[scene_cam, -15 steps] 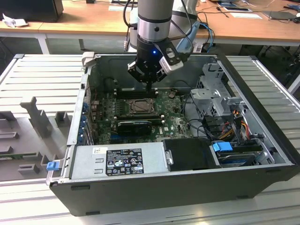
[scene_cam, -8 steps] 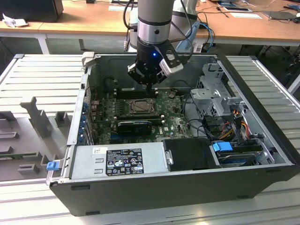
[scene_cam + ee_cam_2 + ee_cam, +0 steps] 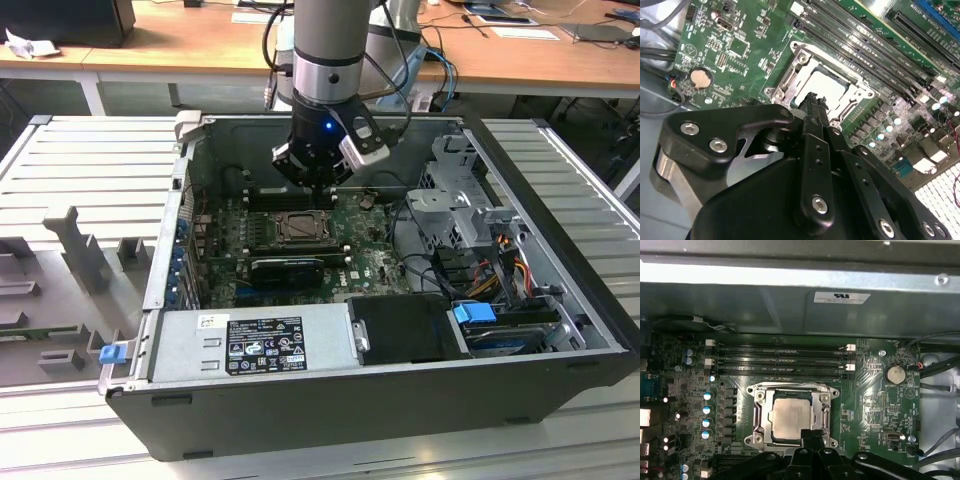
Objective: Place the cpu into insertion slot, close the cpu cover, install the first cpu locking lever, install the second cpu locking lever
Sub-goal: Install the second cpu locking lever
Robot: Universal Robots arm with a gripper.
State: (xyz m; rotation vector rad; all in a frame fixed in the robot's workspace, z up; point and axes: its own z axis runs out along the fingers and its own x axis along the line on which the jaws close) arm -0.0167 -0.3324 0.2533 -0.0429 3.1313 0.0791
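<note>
The cpu (image 3: 790, 419) lies flat in the insertion slot (image 3: 756, 432), its pale silver face showing through the window of the cpu cover (image 3: 763, 409). The cover's metal frame lies down around the chip. In the second wrist view the cpu (image 3: 829, 89) sits just past my fingertips. My gripper (image 3: 812, 435) hangs low over one edge of the socket, fingers (image 3: 812, 107) pressed together with nothing visible between them. In the exterior view the gripper (image 3: 313, 186) stands just above the insertion slot (image 3: 300, 228), inside the open computer case.
Memory slots (image 3: 782, 362) run alongside the socket. A coin battery (image 3: 894, 373) sits on the green motherboard (image 3: 865, 410). A long black ribbed card (image 3: 288, 268), the power supply (image 3: 255, 345), drive cage (image 3: 462, 215) and cables (image 3: 500, 270) crowd the case.
</note>
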